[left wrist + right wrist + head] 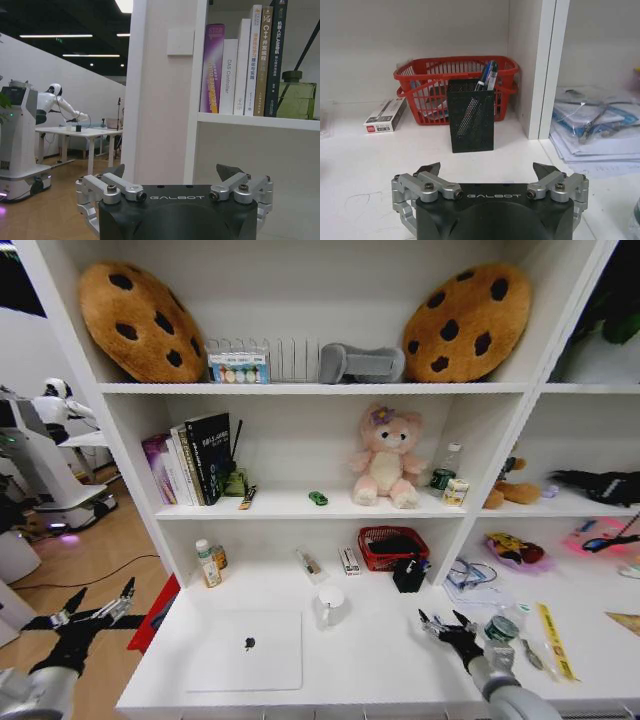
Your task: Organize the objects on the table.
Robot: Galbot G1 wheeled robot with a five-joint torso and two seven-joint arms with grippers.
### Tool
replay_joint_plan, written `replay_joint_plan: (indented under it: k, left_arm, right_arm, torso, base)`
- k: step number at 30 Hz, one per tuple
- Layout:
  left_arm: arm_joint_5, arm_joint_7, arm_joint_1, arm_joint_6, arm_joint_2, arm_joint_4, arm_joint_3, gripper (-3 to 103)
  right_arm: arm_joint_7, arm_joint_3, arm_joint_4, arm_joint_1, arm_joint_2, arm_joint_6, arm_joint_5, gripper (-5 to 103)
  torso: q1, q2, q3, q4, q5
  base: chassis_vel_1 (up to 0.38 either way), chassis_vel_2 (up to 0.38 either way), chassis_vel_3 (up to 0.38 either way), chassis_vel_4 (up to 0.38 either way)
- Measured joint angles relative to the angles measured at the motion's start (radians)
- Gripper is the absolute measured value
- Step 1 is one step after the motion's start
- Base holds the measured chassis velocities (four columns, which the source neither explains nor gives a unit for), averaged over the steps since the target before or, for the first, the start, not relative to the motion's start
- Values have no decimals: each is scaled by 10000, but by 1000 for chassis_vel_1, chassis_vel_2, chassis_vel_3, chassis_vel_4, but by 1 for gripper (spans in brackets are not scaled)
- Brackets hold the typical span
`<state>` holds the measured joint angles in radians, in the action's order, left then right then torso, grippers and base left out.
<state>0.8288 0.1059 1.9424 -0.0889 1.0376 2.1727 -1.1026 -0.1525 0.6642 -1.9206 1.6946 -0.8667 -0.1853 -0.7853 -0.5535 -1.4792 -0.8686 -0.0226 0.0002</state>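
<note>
Hovering open-fingered at lower right: right gripper (447, 625), holding nothing.
Pens (488, 76) sitting in cup (471, 115); laptop (246, 650) closed; left gripper (98, 608) idling open, lower left.

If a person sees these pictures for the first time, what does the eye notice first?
Two cookie cushions lean at either end of the top shelf, and a pink plush sits on the middle shelf. On the table lie a closed silver laptop, a red basket and a black pen cup. The right gripper hovers open before the cup; the left gripper hangs open off the table's left end.
</note>
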Motion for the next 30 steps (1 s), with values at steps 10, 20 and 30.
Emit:
replay_joint_plan:
  k: [10, 20, 30]
  left_arm:
    - [0, 0, 0, 1, 0, 0, 0, 100]
    - [0, 0, 0, 0, 0, 0, 0, 100]
    - [0, 0, 0, 0, 0, 1, 0, 100]
  right_arm:
    - [180, 193, 459, 211, 484, 29, -383, 100]
    - [224, -706, 1183, -385, 513, 209, 320, 76]
    - [91, -908, 1298, -747, 607, 143, 235, 42]
  torso:
    - [0, 0, 0, -1, -3]
    - [1, 0, 0, -2, 0]
    - [0, 1, 0, -1, -3]
  base:
    - [0, 0, 0, 0]
    - [0, 0, 0, 0]
    - [0, 0, 0, 0]
